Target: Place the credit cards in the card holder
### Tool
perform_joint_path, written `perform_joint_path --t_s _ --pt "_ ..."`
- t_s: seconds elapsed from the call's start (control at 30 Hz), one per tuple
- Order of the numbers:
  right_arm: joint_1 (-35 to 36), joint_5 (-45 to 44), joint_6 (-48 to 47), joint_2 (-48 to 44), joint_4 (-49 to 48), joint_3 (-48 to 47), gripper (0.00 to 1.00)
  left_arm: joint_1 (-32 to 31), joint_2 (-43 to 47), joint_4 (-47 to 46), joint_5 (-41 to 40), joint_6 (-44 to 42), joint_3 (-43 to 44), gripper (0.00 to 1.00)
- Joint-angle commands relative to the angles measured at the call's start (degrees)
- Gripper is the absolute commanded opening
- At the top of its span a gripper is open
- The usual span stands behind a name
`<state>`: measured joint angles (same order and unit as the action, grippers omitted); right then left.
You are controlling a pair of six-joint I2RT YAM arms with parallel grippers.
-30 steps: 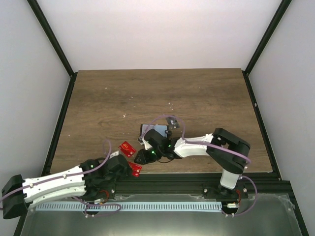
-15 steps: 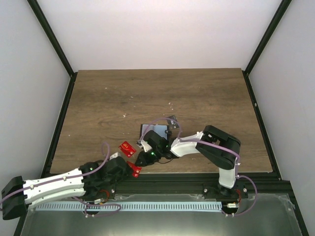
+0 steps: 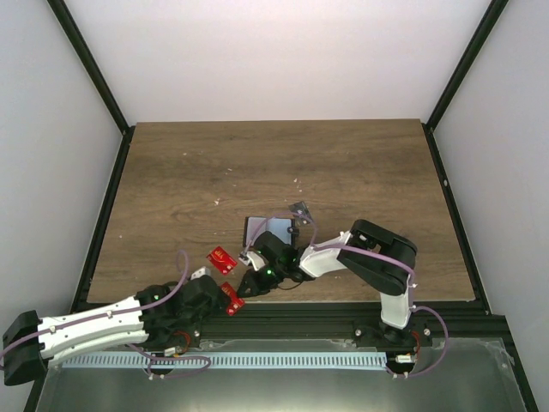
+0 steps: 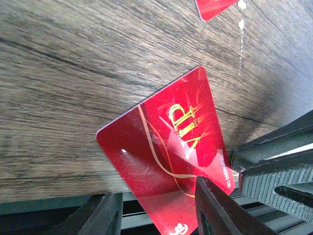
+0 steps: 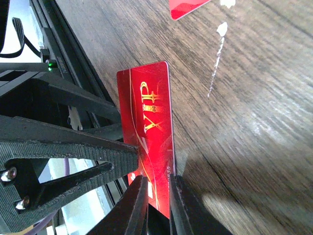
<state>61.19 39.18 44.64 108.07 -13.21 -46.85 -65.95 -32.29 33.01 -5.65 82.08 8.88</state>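
A red credit card with gold "VIP" lettering [image 4: 161, 142] is at the table's near edge [image 3: 231, 301]. My right gripper [image 5: 159, 181] is shut on its lower end [image 5: 149, 107]. My left gripper [image 4: 156, 196] has its jaws partly open, and the card lies slanted across the gap, touching one finger [image 5: 98, 147]. The two grippers meet in the top view, left [image 3: 221, 300] and right [image 3: 247, 283]. A second red card [image 3: 222, 258] lies flat just beyond. The black card holder [image 3: 268, 228] lies behind my right wrist. A small dark grey card [image 3: 300, 209] lies past it.
The table's near edge and black frame rail [image 3: 300, 311] run right under both grippers. The second red card's corner shows at the top of both wrist views, left [image 4: 212, 6] and right [image 5: 188, 6]. White specks lie on the wood [image 5: 221, 29].
My right gripper has moved slightly toward the near edge, beside my left gripper. The red card has shifted slightly left and now shows more of its face.
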Motion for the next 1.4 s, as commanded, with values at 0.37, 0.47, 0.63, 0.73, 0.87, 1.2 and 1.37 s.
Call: perform_joint_path --t_s 0.37,0.47,0.63,0.73,0.87,1.2,1.37 --pt "-0.1 0.52 1.44 1.87 -1.45 0.95 0.15 0.81 2.6 -18.04 -7.05 -6.34 0.77 0.22" --pt "-0.1 0.46 1.67 1.8 -1.8 1.06 0.15 0.84 2.29 -17.99 -6.65 -6.58 1.3 0.17" --pt "-0.15 -0.12 2.01 1.68 -1.87 1.15 0.14 0.75 2.23 -17.73 -6.26 -6.5 1.64 0.1" --pt "-0.12 -0.56 2.18 1.39 -2.14 1.4 0.15 0.81 2.62 -17.52 -6.19 -6.5 1.83 0.06" --pt "-0.15 -0.77 2.29 1.21 -2.26 1.52 0.15 0.77 3.14 -17.76 -5.8 -6.25 1.75 0.05" --pt "-1.86 -4.62 1.6 -5.03 -0.63 3.12 0.16 0.83 4.07 -15.96 -7.54 -8.3 3.75 0.04" --pt "-7.33 -9.74 -2.98 -17.91 5.91 5.08 0.3 1.16 2.75 -12.34 -14.33 -15.8 10.06 0.04"
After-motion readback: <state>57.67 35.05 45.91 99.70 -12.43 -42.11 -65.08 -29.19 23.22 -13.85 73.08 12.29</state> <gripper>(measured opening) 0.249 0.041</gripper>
